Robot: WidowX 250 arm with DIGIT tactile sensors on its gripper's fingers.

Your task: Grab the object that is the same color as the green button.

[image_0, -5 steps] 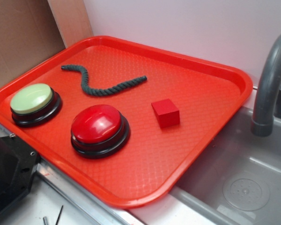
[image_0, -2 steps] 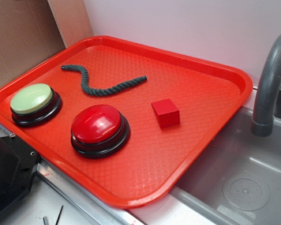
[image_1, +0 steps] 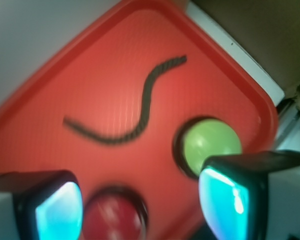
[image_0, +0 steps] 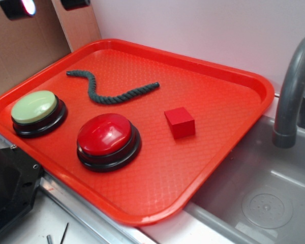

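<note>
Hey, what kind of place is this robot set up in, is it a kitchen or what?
Probably a toy or mock kitchen counter, not a real one. A grey plastic-looking faucet curves over a grey moulded sink basin, and a red plastic tray sits beside it, with brown cardboard behind.

The exterior view was bright and sharp with soft shadows; the wrist view was motion-blurred throughout.

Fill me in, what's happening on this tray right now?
The gripper is open and hovering high above the red tray, holding nothing. The dark green rope lies untouched in a wavy line near the tray's back, darker than the green button in color. A red button and a small red cube also sit on the tray. No grasp has started yet.
</note>
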